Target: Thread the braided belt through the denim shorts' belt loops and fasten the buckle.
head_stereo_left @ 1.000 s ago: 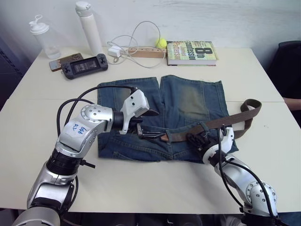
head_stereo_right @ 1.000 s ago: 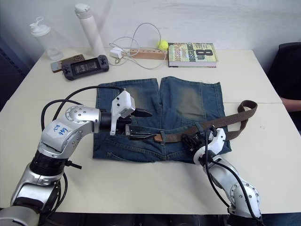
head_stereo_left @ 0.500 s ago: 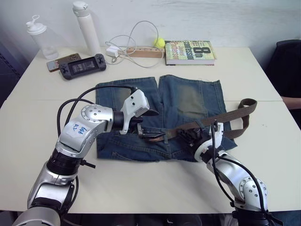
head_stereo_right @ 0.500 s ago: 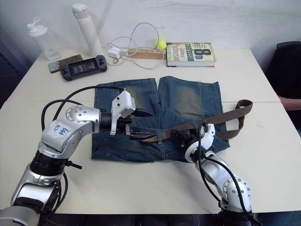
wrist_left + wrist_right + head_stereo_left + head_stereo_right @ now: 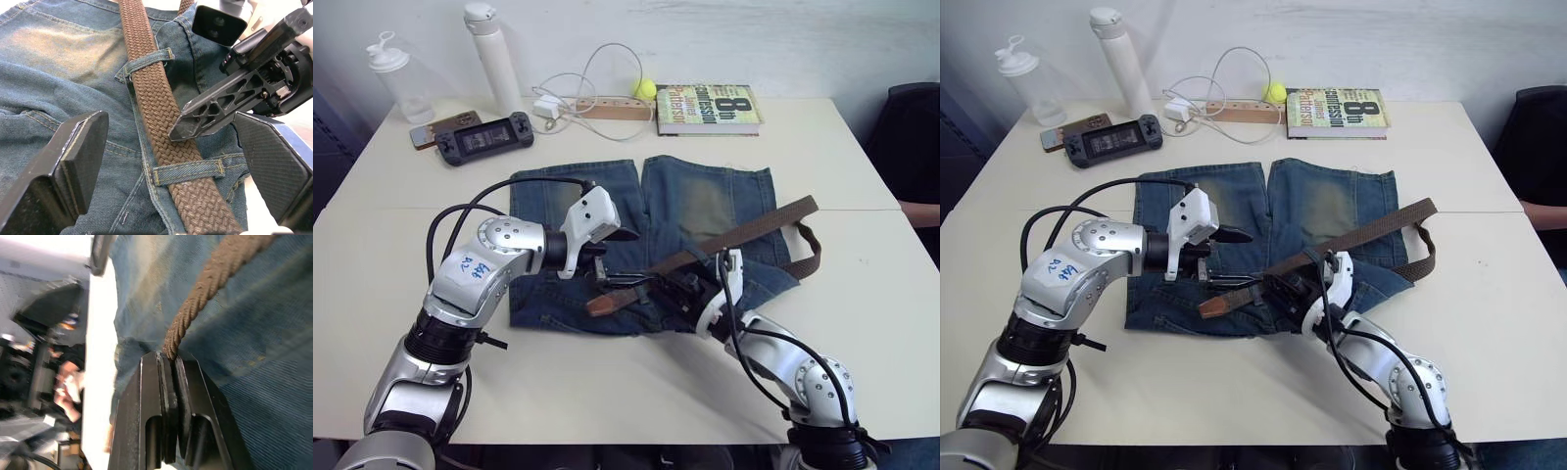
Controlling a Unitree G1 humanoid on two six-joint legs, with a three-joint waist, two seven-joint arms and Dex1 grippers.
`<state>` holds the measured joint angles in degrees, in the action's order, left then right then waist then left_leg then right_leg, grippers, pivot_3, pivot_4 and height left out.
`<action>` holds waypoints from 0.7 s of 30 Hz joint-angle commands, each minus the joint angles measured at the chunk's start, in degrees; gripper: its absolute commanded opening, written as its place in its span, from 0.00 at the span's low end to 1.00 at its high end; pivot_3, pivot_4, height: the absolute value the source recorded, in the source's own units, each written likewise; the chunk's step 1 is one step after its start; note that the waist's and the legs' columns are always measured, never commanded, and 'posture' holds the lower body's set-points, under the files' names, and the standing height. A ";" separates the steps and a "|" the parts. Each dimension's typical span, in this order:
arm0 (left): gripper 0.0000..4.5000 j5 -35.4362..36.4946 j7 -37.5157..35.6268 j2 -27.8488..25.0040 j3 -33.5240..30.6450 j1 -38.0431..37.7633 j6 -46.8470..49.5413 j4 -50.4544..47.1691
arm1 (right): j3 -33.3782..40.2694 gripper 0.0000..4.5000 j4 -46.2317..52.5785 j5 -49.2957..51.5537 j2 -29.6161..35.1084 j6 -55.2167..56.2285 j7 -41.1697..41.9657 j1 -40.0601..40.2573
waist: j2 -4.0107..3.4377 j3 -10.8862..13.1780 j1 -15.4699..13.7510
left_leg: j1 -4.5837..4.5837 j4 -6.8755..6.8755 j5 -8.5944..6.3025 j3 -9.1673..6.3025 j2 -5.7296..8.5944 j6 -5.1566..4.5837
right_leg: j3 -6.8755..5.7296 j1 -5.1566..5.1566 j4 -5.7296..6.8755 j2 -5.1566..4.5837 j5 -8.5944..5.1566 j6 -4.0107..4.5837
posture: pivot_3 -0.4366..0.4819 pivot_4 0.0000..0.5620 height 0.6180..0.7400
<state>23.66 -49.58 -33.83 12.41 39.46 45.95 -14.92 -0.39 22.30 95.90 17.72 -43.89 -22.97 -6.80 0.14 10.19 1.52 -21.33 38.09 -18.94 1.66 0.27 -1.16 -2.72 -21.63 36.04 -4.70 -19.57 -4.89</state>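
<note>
Left eye view: faded denim shorts [image 5: 705, 211] lay flat at table centre, the braided belt [image 5: 734, 237] running toward two o'clock. Left wrist view: woven strap passed under two belt loops [image 5: 146, 61]; the left gripper [image 5: 171, 161] gaped, empty. Right wrist view: the right gripper [image 5: 168, 363] was clamped on the belt

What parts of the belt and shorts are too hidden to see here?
- The buckle: in the eye views the right gripper and left gripper crowd the braided belt there, so the buckle cannot be made out.
- In the left wrist view, the belt's ends are cut off by the picture's edges; two belt loops show.
- In the right wrist view, the right gripper's fingers cover the pinched strap, and motion blur smears the denim shorts.
</note>
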 commanded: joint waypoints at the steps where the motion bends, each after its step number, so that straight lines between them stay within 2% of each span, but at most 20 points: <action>1: 1.00 -0.55 -1.27 -0.58 -0.15 0.86 -1.71 -0.24 | 4.49 0.46 4.45 0.69 7.19 -2.79 5.64 0.75 | -0.01 0.01 -0.05 | 0.00 0.00 0.00 0.00 0.00 0.00 | -0.01 0.00 0.00 0.00 0.00 0.00 | 0.48 0.27 0.96; 4: 1.00 -0.98 -4.11 -2.02 -0.19 0.66 -4.31 0.77 | 5.38 0.81 12.74 -12.77 23.90 -7.57 17.40 -0.69 | -0.04 0.04 -0.22 | -0.04 0.06 -0.04 0.00 0.02 -0.07 | -0.02 0.03 -0.06 -0.02 0.01 -0.01 | 0.48 0.27 0.96; 6: 1.00 -0.85 -6.75 -2.76 -0.37 0.39 -7.21 1.35 | 5.20 0.98 18.00 -16.51 31.09 -8.73 25.26 -1.23 | -0.14 0.11 -0.44 | -0.05 0.10 -0.07 0.04 0.05 -0.12 | 0.00 0.01 -0.18 -0.05 0.01 -0.01 | 0.48 0.27 0.96; 10: 1.00 0.17 -11.62 -3.30 -0.56 0.16 -11.79 1.42 | 2.54 0.98 23.10 -29.82 40.44 -5.78 38.39 -1.23 | -0.06 0.16 -0.64 | -0.01 0.00 0.01 -0.13 -0.05 0.04 | -0.12 0.03 -0.15 0.16 -0.05 0.09 | 0.48 0.27 0.96; 13: 1.00 -2.36 -15.96 -4.88 1.54 -0.36 -17.11 1.51 | 0.23 0.98 24.01 -41.97 46.13 -0.95 46.85 1.10 | -0.03 0.17 -1.43 | -0.04 0.07 0.01 -0.09 -0.02 0.02 | -0.10 0.03 -0.13 0.11 -0.05 0.08 | 0.48 0.27 0.96; 17: 1.00 -9.93 -19.89 -7.98 5.92 -1.40 -27.37 4.51 | -1.70 0.98 22.39 -52.66 49.26 3.96 53.29 3.99 | 0.01 0.19 -1.67 | -0.02 0.11 -0.01 -0.10 0.03 0.00 | -0.09 0.07 -0.19 0.04 -0.03 0.06 | 0.48 0.27 0.96; 21: 1.00 -11.15 -20.86 -7.15 6.05 -0.51 -29.97 6.46 | -2.38 0.98 17.44 -61.29 49.32 7.46 56.38 6.42 | 0.08 0.23 -1.88 | -0.06 0.15 -0.01 -0.13 0.04 0.00 | -0.14 0.07 -0.17 0.05 -0.04 0.06 | 0.48 0.27 0.96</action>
<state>12.82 -69.81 -41.29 19.26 37.81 17.68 -7.88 -3.12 40.93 38.35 66.47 -38.79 31.77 -0.56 0.22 10.42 -0.35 -21.42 38.26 -18.95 1.54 0.30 -1.17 -2.85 -21.57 35.92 -4.65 -19.61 -4.83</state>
